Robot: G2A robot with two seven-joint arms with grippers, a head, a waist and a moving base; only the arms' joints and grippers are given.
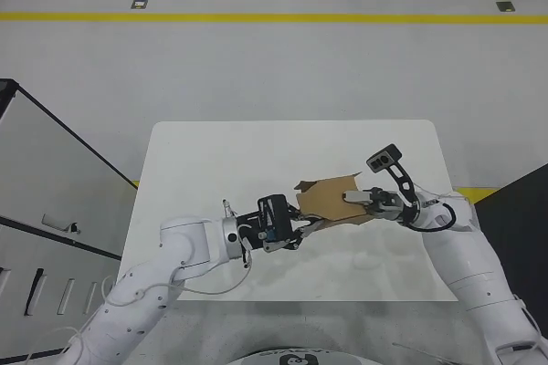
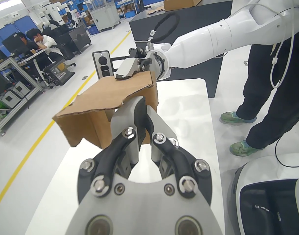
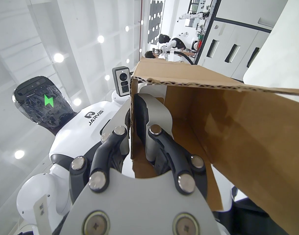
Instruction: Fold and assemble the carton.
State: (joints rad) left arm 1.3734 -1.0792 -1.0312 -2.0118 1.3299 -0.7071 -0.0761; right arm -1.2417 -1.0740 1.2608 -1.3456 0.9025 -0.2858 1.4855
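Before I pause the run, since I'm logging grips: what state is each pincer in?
Left pincer: closed, holding the carton.
Right pincer: closed, holding the same carton at its opposite side.

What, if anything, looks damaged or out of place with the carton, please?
The carton, gripped by the left gripper and the right gripper, has a ragged, uneven edge along its upper panel. It looks torn rather than cleanly cut. Nothing else stands out.
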